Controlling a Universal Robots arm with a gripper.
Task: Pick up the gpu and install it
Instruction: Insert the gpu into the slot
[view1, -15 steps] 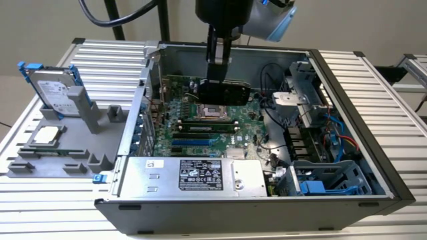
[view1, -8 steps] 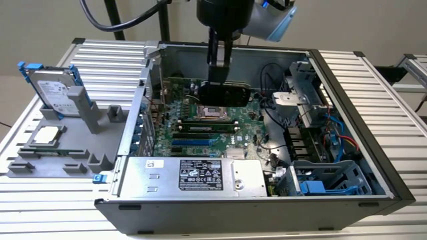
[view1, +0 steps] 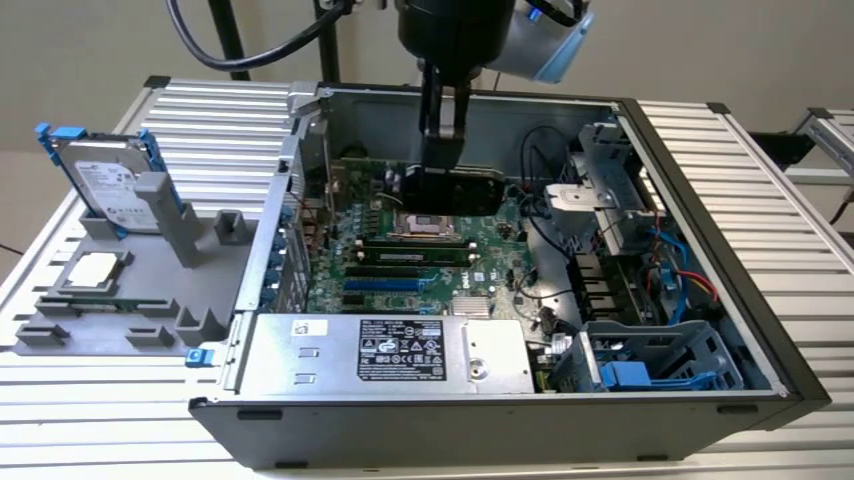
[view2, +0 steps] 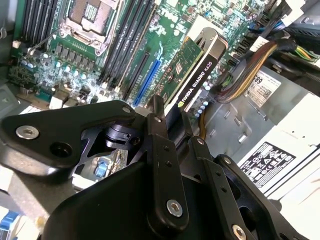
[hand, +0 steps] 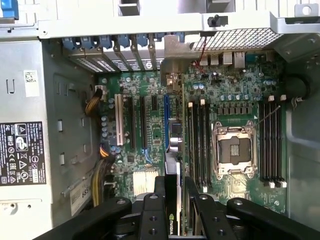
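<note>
With gripper (view2: 172, 117) clenched on the gpu (view2: 194, 75) above the motherboard (hand: 227, 95) — hold card upright, square its edge to the blue slot (hand: 166, 120), lower evenly.

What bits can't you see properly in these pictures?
- Second wrist view: the claw covers the near end of the gpu.
- Exterior view: the arm is cut off by the top edge.
- Exterior view: whether the gpu touches a slot on the motherboard is too small to tell.

Arm (view1: 461, 30) pointing straight down from above; gripper (view1: 441, 172) vertical, fingers (view2: 160, 145) pinched on gpu (view2: 196, 70) edge.
</note>
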